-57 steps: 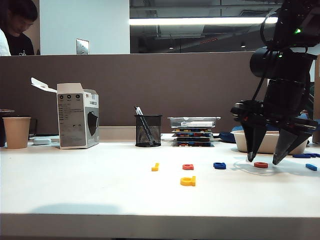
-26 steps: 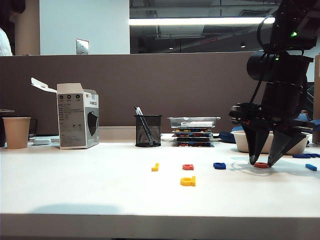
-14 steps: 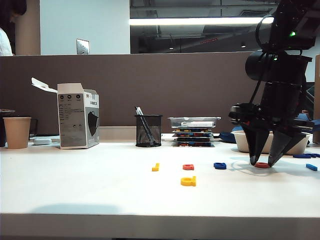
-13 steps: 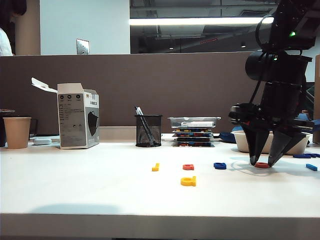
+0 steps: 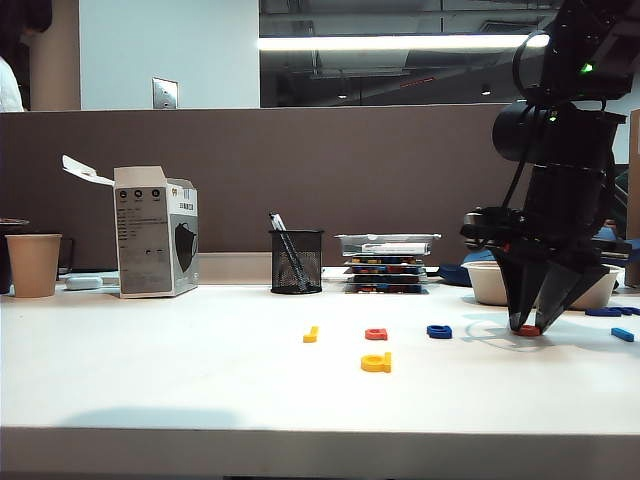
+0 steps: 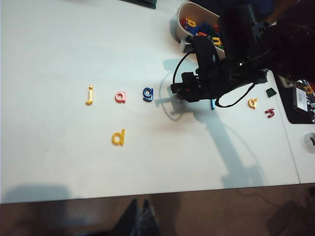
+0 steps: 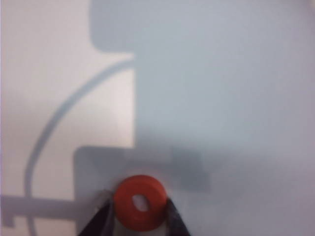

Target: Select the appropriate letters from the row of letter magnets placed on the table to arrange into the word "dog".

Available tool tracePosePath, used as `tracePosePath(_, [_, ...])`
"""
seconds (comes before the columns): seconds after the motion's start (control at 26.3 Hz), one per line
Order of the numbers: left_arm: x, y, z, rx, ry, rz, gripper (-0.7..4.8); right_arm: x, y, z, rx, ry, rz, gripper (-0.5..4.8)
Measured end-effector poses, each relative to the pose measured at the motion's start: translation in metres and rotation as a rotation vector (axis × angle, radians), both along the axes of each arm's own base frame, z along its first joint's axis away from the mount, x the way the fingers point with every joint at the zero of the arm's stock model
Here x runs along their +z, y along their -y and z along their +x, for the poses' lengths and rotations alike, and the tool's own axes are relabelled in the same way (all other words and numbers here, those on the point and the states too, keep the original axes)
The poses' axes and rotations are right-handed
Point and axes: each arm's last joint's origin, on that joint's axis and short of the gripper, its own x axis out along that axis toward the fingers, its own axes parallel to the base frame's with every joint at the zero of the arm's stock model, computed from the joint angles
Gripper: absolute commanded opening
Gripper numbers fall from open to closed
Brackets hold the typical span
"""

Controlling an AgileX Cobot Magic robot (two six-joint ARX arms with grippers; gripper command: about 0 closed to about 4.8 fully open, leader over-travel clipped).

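On the table (image 5: 150,380), the "d" (image 5: 376,363) lies in front of the row of letter magnets (image 5: 375,333). The "g" (image 5: 439,331) lies right of the "d"; farther right, the "o" (image 5: 529,330) sits between the right gripper (image 5: 529,326) tips.

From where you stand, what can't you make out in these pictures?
- Left gripper: not in the exterior view, but it is shut and empty.
- Red-orange "o": the right gripper straddles it; real contact is unclear, and the arm hides it in the left wrist view.
- Letters in the white tray: too small, cut off by the arm.
- Stacked boxes: contents too small in the exterior view.
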Motion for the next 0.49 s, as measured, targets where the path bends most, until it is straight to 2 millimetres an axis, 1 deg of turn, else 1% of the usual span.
tracePosePath(0.19, [0.0,0.0,0.0,0.0,0.0,0.0,-0.05,0.001,0.0,0.0,0.001,-0.007,0.013,1.07])
tracePosePath(0.27, [0.0,0.0,0.0,0.0,0.0,0.0,-0.05,0.003,0.0,-0.005,-0.002,-0.032,0.02,1.07])
tracePosePath(0.38, [0.0,0.0,0.0,0.0,0.0,0.0,-0.05,0.016,0.001,-0.011,-0.017,-0.017,0.028,1.07])
tracePosePath(0.42, [0.0,0.0,0.0,0.0,0.0,0.0,-0.05,0.028,0.002,-0.013,-0.019,0.021,0.037,1.07])
tracePosePath(0.49, [0.0,0.0,0.0,0.0,0.0,0.0,-0.05,0.036,0.002,-0.015,-0.022,0.045,0.044,1.07])
